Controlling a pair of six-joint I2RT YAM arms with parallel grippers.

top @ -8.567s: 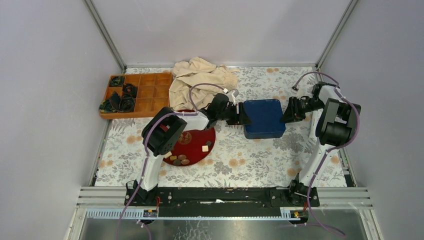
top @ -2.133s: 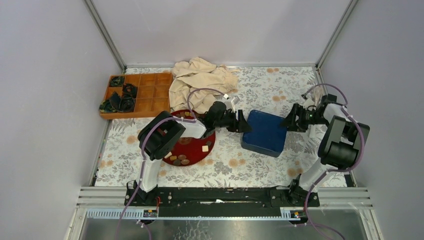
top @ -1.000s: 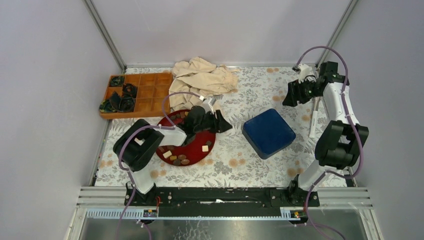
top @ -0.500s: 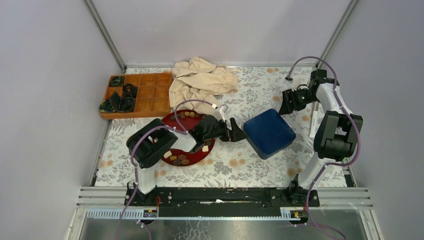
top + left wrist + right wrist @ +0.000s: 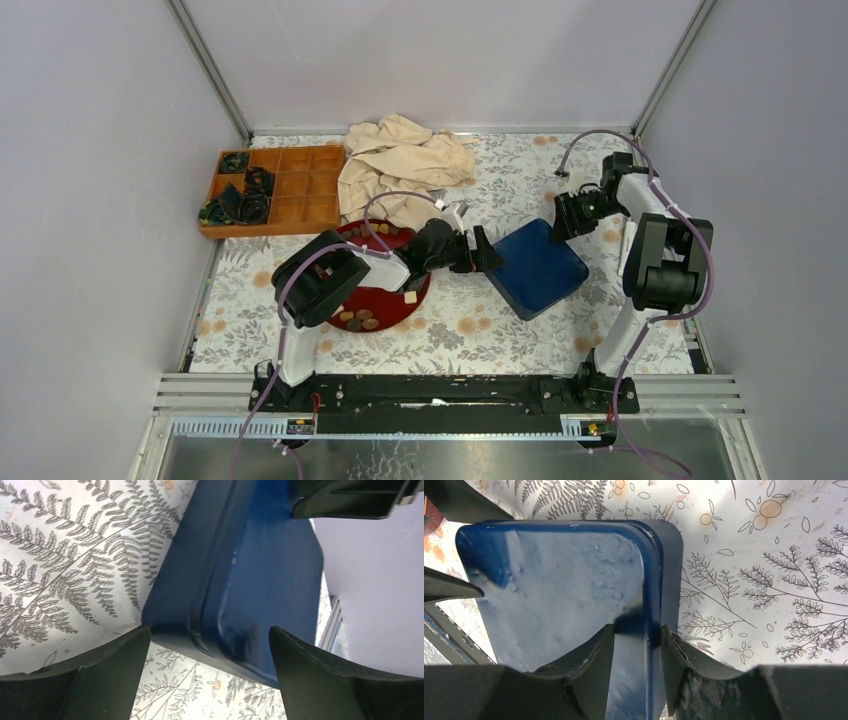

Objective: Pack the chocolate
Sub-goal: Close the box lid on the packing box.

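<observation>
Small brown and cream chocolate pieces lie on a red plate left of centre. A closed dark blue box sits turned cornerwise on the floral cloth. My left gripper is open, its fingers wide on either side of the box's left corner, not touching it. My right gripper is at the box's far right edge. In the right wrist view its fingers are closed narrowly over the lid rim.
An orange compartment tray with black items stands at the back left. A crumpled beige cloth lies behind the plate. Grey walls close in both sides and the back. A metal rail runs along the near edge.
The box has been turned from square to cornerwise. My left gripper moved from over the plate to the box's left corner. My right gripper came down from the back right onto the box's rim.
</observation>
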